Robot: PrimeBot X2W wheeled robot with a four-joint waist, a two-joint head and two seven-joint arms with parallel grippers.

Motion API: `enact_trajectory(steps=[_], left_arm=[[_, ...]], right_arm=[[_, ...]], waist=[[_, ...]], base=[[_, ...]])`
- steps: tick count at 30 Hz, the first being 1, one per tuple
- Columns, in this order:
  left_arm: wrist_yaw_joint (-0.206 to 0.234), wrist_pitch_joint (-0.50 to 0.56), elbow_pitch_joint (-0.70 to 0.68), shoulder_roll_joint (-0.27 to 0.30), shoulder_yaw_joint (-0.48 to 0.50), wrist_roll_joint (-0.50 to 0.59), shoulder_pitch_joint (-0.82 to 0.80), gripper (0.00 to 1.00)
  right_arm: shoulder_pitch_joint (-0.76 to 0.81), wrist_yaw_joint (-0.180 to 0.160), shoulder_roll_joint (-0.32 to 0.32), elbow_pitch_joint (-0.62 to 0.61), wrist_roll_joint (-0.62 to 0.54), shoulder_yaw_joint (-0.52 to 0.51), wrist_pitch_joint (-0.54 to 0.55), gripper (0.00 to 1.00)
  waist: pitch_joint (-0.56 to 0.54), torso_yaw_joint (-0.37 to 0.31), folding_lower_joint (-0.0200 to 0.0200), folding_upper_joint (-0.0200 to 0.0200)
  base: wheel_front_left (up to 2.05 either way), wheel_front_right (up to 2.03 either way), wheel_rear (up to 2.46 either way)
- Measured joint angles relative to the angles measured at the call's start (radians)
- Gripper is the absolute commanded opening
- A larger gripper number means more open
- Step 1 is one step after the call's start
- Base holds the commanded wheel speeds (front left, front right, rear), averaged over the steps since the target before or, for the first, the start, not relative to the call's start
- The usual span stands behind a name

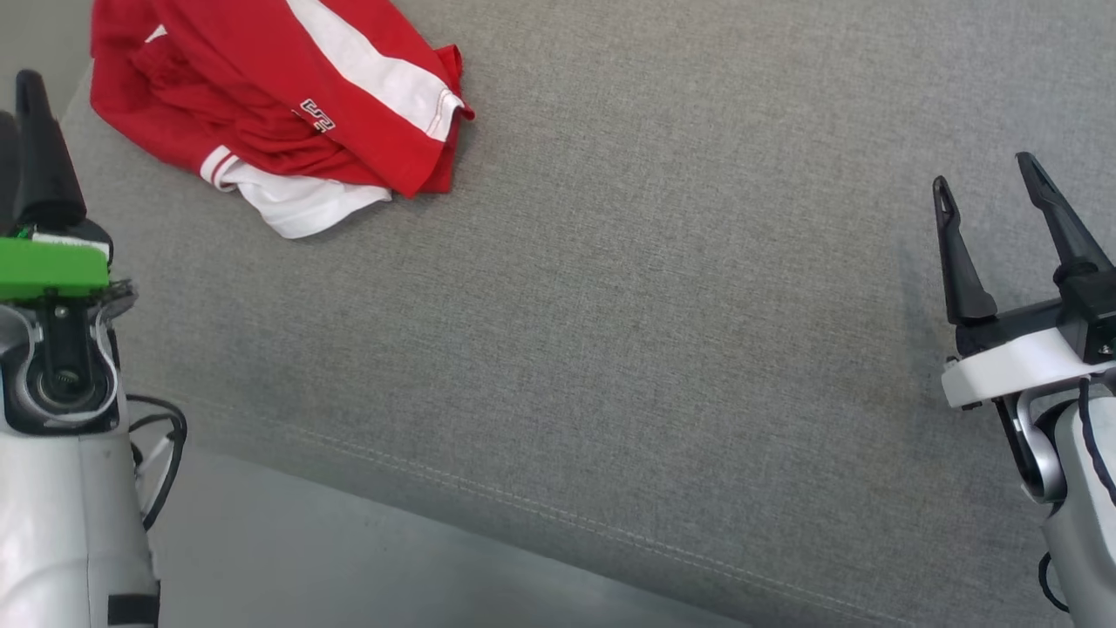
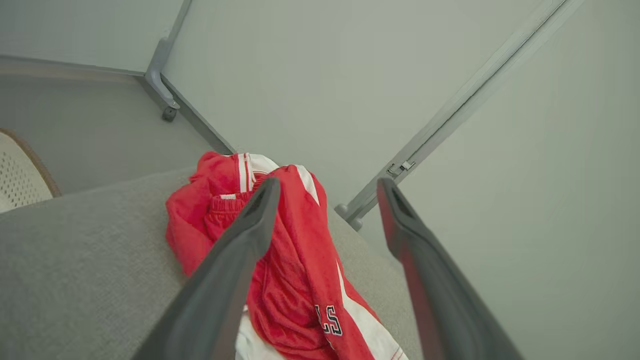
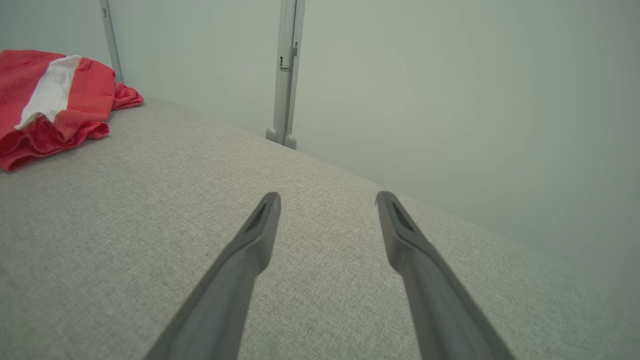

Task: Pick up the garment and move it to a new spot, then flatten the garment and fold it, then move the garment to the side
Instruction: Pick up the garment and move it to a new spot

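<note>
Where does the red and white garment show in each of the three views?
Head view: red and white garment, upper left, crumpled on the grey cushion.
Left wrist view: garment lower centre, partly behind a finger of the left pincer.
Right wrist view: garment in the upper left corner.
Shared landmark: the grey cushion beneath it.

Garment (image 1: 261,96) top beyond head view's upper edge

White arms (image 1: 61,523), black fingers (image 1: 957,253), green block (image 1: 48,269)
</note>
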Motion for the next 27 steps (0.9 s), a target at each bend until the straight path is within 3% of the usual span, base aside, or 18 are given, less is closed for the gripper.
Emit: enact_trajectory(steps=[7,12,27], left_arm=[[0.005,0.113,0.179,-0.025,0.005,-0.086,-0.129,1.00],[0.036,0.197,0.300,-0.025,-0.012,-0.096,-0.163,1.00],[0.064,0.316,0.464,0.026,-0.043,-0.087,-0.270,1.00]], right_arm=[[-0.015,0.001,-0.027,0.002,-0.015,-0.002,0.008,1.00],[-0.014,0.001,-0.032,0.009,-0.015,-0.002,0.008,1.00],[0.020,0.016,-0.033,-0.013,-0.015,0.009,0.032,1.00]], waist=[[0.067,-0.033,0.0001,0.0000],[0.075,-0.059,0.0000,0.0000],[0.053,-0.096,-0.0001,0.0000]], base=[[0.00,0.00,0.00],[0.00,0.00,0.00],[0.00,0.00,0.00]])
